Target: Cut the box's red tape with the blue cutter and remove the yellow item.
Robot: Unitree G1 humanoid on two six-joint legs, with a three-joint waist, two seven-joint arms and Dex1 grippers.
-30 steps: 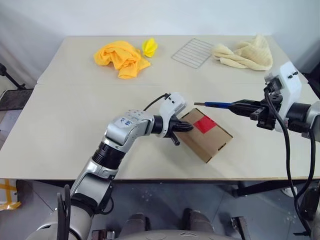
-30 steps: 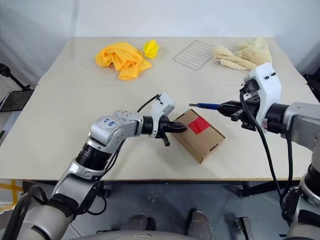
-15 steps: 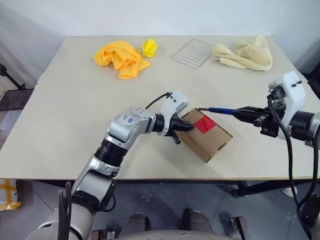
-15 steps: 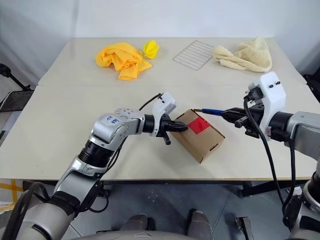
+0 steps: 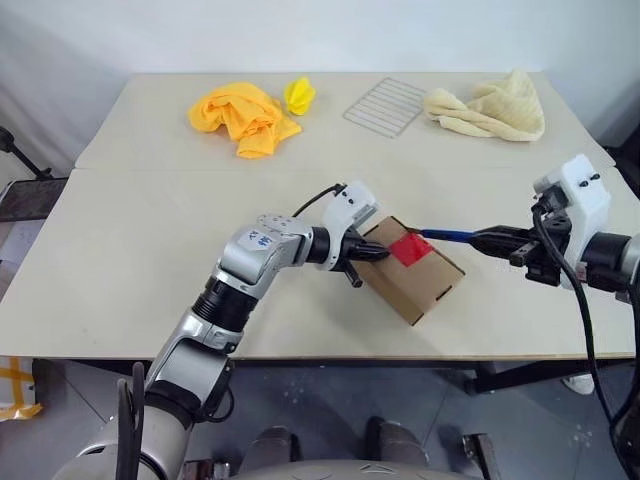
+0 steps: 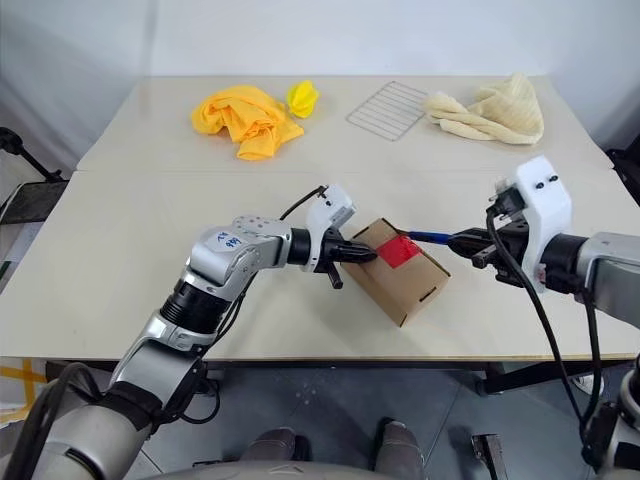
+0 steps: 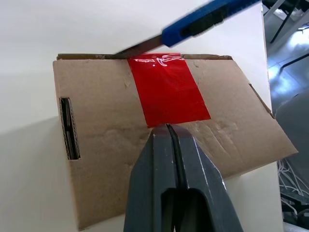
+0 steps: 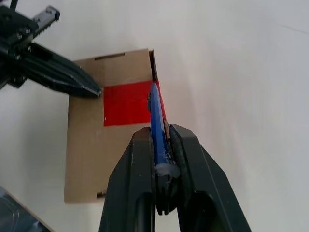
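The slim dark-blue pen-like cutter [image 5: 447,236] lies almost level above the table, its long axis running across the scene from the robot's right toward its left, blade end pointing left at the box. Its grey blade tip [image 7: 140,47] meets the far top edge of the small brown cardboard box [image 5: 425,280], right where the square patch of bright red tape [image 5: 409,248] reaches that edge; whether the tip is actually touching the card or just above it is hard to tell.

The right gripper [image 5: 492,240] is clamped on the cutter's rear end, the blue handle squeezed between its two black fingers [image 8: 189,159].

The box sits near the middle front of the pale beige table [image 5: 120,230], turned corner-on so its long axis runs diagonally. Its flaps are down and taped, so its contents cannot be seen.

The left gripper [image 5: 380,254] has its two fingers pressed together with nothing between them, and its tip rests against the box top at the near edge of the red tape.

At the back of the table lie a crumpled orange cloth [image 5: 242,116], a small bright yellow scrap [image 5: 298,94] beside it, a wire grid rack [image 5: 386,104] and a cream towel [image 5: 492,106].
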